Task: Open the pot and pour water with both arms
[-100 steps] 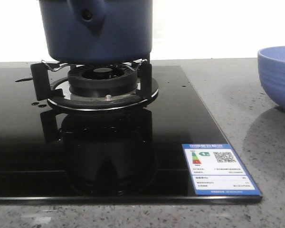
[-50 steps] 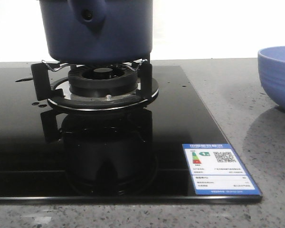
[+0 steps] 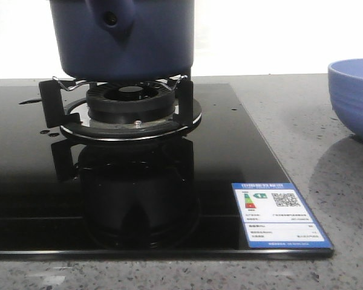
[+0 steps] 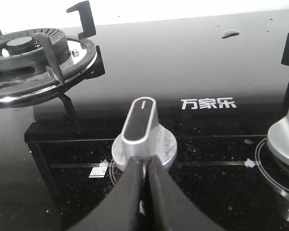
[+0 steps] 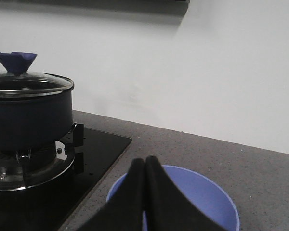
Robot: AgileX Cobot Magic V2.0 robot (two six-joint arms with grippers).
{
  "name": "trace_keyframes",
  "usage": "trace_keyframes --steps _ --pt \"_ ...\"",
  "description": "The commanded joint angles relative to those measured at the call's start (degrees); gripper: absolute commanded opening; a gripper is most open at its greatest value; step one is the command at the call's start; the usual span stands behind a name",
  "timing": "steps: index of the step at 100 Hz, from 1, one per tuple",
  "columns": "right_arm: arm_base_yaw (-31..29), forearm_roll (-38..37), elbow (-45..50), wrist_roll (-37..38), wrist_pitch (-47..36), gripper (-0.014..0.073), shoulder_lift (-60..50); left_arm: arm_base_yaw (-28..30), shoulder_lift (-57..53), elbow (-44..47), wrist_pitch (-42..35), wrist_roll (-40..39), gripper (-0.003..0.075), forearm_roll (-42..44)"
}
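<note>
Pot (image 3: 124, 39): matte navy cylinder, glass lid (image 5: 29, 82).
Hob (image 4: 207, 62): glossy black, "万家乐".
Left gripper (image 4: 145, 192): clenched, empty.
Right gripper (image 5: 145, 192): clenched, empty.

The pot (image 3: 122, 37) sits on the burner (image 3: 130, 103), bowl (image 3: 354, 96) to its right.

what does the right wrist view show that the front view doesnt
Only the right wrist view shows the glass lid with its blue knob still on the pot, and the right claw, shut and empty, over the bowl. Only the front view shows the energy label and the pot's side knob. Both share the pot on its burner, the black cooktop and the blue bowl.
</note>
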Motion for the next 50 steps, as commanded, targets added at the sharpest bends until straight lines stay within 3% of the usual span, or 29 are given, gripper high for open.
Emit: trace_keyframes --steps 1,44,50 --pt "0.0 0.5 -1.2 -0.5 -4.7 -0.0063 0.6 0.2 -1.6 1.9 -2.5 -0.1 -0.0020 -0.3" --pt "-0.5 0.5 1.6 -0.5 -7.1 -0.0063 0.6 0.2 -1.6 1.9 -2.5 -0.1 -0.0020 -0.3" --pt "-1.3 -2.3 4.2 -0.5 -7.4 -0.0063 0.6 0.2 -1.6 1.9 -2.5 -0.1 -0.0020 -0.3"
